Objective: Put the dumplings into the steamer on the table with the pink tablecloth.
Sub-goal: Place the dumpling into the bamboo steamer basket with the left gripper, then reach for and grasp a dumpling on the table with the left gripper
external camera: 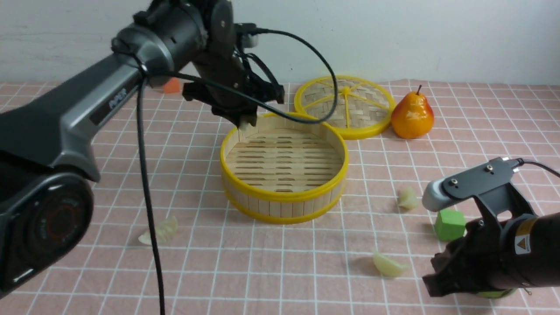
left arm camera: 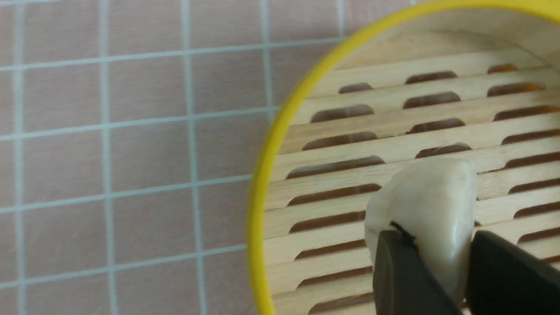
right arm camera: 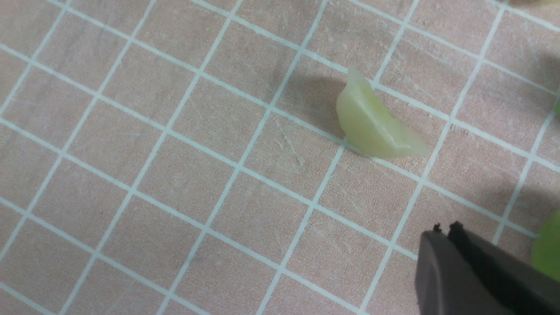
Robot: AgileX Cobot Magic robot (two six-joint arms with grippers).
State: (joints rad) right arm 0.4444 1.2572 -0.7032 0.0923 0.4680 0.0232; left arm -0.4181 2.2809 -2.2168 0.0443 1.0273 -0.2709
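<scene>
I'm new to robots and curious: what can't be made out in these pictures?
Front view: orange object, mostly behind the left arm.
Front view: yellow-green thing, under the right arm.
Left wrist view: dumpling, lower part behind the left claw; steamer, cut by edges.

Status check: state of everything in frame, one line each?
Round bamboo steamer, yellow rims: uncovered, empty.
Left gripper: shut on cream crescent dumpling above steamer.
Flat woven lid, yellow spokes: off, lying behind steamer.
Right gripper: shut, empty.
Three other dumplings: loose on pink gridded tablecloth.
Orange-yellow pear: upright.
</scene>
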